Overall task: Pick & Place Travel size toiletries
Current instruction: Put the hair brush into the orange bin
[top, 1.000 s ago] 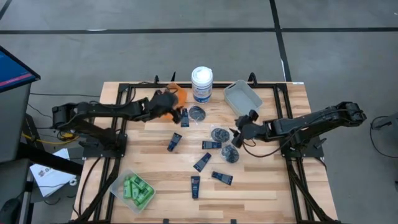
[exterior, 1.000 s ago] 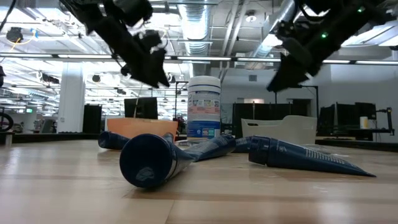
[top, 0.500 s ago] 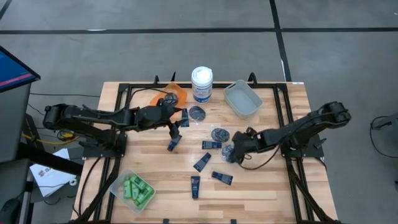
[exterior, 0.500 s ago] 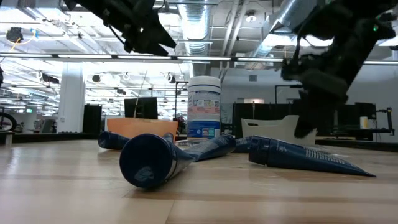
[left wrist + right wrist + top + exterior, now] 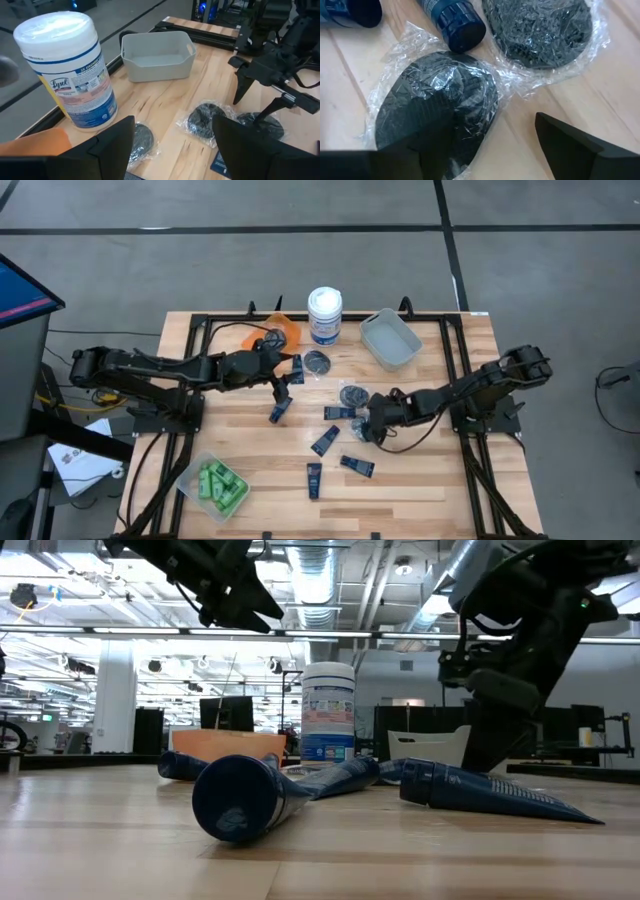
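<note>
Several dark navy tubes [image 5: 324, 440] lie loose across the middle of the table. Among them are three round dark pots in clear wrap [image 5: 352, 394]. Green little bottles [image 5: 215, 485] fill a clear bin at the near left. My right gripper [image 5: 368, 423] is open and points steeply down at one wrapped pot [image 5: 435, 110], its fingers low over it. A second pot [image 5: 537, 30] and a tube's cap [image 5: 462, 25] lie just beyond that pot. My left gripper [image 5: 283, 380] hangs open and empty, well above the table, near the tube [image 5: 297, 368]. My right gripper comes at the wrapped pot from above, slanting from the table's right. One finger [image 5: 435, 150] shows over the pot's near part and the other [image 5: 570, 145] over bare wood beside it. Whether either touches the wrap, I cannot tell.
At the far edge stand an orange bin [image 5: 282, 330], a white tub with a blue label [image 5: 324, 315] and an empty grey bin [image 5: 390, 338]. Black frame rails [image 5: 200, 330] run around the table. Bare wood lies at the near right.
My right gripper has come down toward the near left, tipping more steeply, onto the wrapped pot. My left gripper has swung away from the orange bin toward the table's middle and risen, then kept still. The toiletries have not moved.
</note>
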Available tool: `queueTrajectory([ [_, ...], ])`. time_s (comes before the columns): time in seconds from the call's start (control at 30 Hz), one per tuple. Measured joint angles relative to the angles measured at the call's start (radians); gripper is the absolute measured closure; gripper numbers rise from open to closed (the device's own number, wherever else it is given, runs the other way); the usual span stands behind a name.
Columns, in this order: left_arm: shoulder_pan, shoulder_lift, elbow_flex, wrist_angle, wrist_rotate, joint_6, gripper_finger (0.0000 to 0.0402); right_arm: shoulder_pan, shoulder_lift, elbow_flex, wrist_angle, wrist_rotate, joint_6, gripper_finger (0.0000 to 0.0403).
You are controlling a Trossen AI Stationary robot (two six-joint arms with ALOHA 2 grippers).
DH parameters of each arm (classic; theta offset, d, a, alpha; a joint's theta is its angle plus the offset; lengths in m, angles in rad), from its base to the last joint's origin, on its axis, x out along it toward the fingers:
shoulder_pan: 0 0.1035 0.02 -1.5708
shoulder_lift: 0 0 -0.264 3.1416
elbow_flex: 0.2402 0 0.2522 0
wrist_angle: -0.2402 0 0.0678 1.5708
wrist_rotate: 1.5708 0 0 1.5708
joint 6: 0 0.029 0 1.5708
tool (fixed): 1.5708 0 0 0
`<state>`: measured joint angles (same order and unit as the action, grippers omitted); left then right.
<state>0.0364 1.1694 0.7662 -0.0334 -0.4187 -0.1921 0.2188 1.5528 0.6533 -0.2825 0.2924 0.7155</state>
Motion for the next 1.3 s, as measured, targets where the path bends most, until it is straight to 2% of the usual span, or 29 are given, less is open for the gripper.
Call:
queueTrajectory([
  [0.13,0.0,0.0,0.0,0.0,0.0,0.0,0.0137,0.0,0.001,0.0,0.0,-0.028,0.0,0.0177],
  [0.4,0.0,0.0,0.0,0.0,0.0,0.0,0.0137,0.002,0.002,-0.002,0.005,-0.042,-0.005,0.0311],
  [0.63,0.0,0.0,0.0,0.001,0.0,0.0,0.0137,0.003,0.002,-0.003,0.003,-0.036,-0.013,0.0393],
  [0.87,0.0,0.0,0.0,0.002,0.0,-0.021,0.0137,0.003,-0.034,-0.008,-0.012,-0.039,-0.019,0.0401],
  [1.13,0.0,0.0,0.0,0.007,0.001,-0.091,0.0137,0.004,-0.208,-0.008,-0.062,-0.032,-0.04,0.0402],
  [1.3,-0.003,0.0,-0.013,0.076,0.001,-0.188,0.0137,0.004,-0.323,-0.007,-0.052,0.049,-0.08,0.0402],
])
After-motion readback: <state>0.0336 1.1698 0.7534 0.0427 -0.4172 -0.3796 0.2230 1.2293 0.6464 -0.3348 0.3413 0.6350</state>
